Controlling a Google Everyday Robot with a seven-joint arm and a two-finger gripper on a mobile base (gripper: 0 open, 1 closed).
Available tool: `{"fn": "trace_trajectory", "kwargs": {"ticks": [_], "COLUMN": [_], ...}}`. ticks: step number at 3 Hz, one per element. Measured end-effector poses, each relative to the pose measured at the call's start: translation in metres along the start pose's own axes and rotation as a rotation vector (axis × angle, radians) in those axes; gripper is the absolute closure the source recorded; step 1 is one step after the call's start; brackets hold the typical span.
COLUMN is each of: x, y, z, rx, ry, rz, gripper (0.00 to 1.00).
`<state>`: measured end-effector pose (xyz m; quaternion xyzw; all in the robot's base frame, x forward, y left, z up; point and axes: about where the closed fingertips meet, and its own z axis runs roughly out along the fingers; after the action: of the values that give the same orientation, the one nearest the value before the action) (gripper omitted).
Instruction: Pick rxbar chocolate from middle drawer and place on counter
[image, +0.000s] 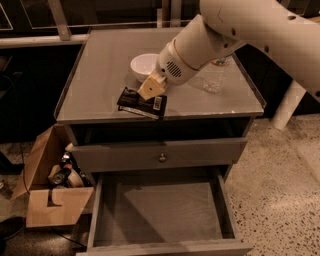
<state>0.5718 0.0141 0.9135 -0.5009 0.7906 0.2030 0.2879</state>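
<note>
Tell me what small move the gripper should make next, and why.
Probably lower slightly and open the gripper: it holds the rxbar chocolate over the counter near its front edge, beside the white bowl, and the middle drawer below is empty.
</note>
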Motion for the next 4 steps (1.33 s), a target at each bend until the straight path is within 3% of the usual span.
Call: {"fn": "trace_trajectory", "kwargs": {"ticks": [2,4], "x": [-0.031,-0.033], "y": [-0.026,-0.035], "z": [0.019,0.036], "rx": [-0.067,-0.106], "ry": [0.029,0.049], "rz": [-0.001,-0.006], "gripper": [1.0,1.0]}}
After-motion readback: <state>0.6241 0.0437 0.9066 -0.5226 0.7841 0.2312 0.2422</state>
